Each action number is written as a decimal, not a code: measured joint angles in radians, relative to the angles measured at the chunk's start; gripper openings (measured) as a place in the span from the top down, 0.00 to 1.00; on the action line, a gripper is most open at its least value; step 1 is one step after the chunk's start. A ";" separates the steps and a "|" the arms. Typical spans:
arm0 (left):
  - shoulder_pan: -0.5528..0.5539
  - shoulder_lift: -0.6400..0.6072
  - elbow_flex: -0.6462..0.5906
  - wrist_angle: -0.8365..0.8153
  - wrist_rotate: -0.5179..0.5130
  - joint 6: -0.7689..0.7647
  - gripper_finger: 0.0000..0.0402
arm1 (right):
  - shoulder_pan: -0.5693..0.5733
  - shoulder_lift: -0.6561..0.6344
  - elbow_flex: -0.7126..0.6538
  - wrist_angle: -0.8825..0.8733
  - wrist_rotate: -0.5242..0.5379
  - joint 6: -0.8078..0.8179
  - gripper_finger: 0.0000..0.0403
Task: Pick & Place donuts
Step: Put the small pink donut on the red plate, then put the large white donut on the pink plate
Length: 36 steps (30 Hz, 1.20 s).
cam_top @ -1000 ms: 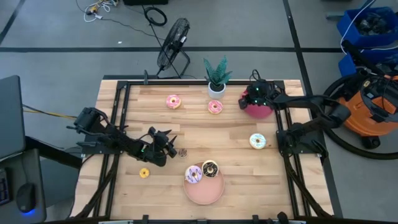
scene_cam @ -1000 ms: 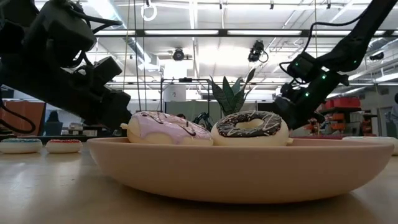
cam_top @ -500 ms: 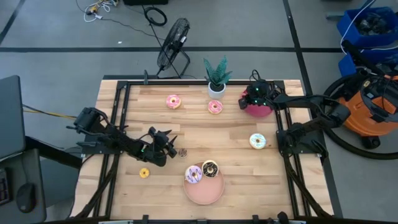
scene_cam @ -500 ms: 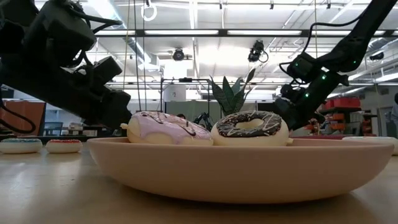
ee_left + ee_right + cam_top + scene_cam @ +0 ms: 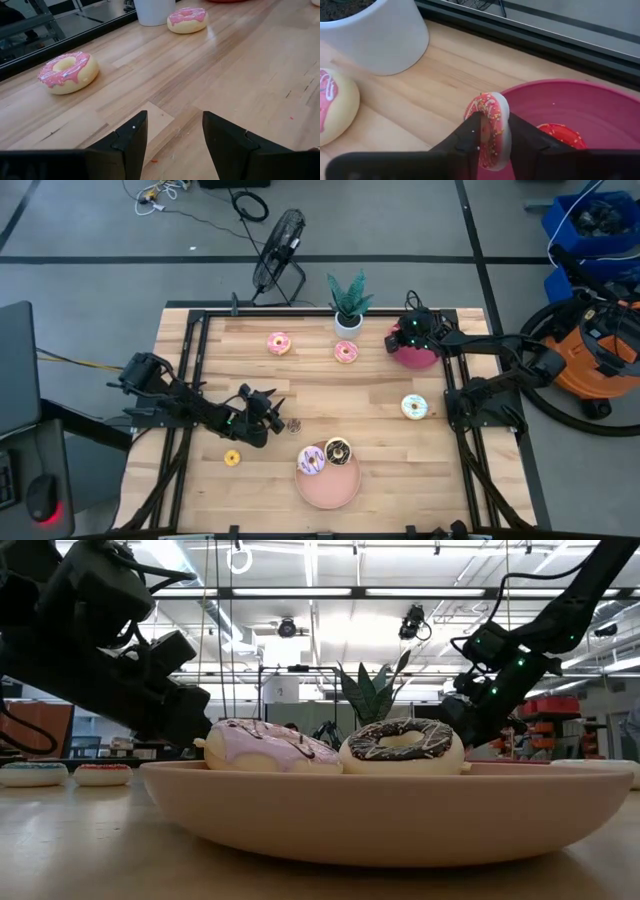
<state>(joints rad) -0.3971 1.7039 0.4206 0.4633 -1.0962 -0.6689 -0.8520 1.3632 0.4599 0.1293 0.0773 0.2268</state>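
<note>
Two fingers of my right gripper were clamped on a red sprinkled donut, gripping it on edge so the ring stood upright between them, right over the near rim of the dark red plate. A second red donut already lay flat inside that plate. My worry was the drop: the ring was hanging at the rim rather than over the middle, so if I had let go there it could have caught the lip, rolled on its edge and tumbled back onto the table toward the white pot of the plant. It might also have landed on the donut already there and bounced.

My left gripper waited low over the boards at mid-table, jaws apart with nothing between them, two pink iced donuts ahead of it: one near, one farther by the pot.

Outward from there, a white-and-blue donut sat near the right side, a small yellow one and a small dark one near the left arm, and the pink plate at the front held a purple donut and a chocolate one.
</note>
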 joint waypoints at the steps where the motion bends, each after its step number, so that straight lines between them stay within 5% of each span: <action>1: 0.000 0.000 0.000 0.000 0.000 0.000 0.51 | 0.000 0.000 0.000 0.000 0.001 0.000 0.76; 13: 0.000 0.000 0.000 0.004 0.004 0.000 0.51 | 0.000 0.000 0.101 -0.250 0.142 -0.010 0.61; 23: 0.000 0.000 0.000 0.005 0.004 0.000 0.51 | 0.034 -0.013 0.127 -0.295 0.131 -0.110 0.47; 30: 0.000 0.000 0.000 0.008 0.003 0.000 0.51 | 0.200 -0.095 0.158 -0.235 0.151 -0.180 0.47; 36: 0.000 0.000 0.000 0.010 0.003 0.001 0.51 | 0.468 -0.103 0.150 -0.144 0.109 -0.194 0.47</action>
<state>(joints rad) -0.3969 1.7042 0.4206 0.4734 -1.0931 -0.6683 -0.3836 1.2607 0.6094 -0.0150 0.1867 0.0328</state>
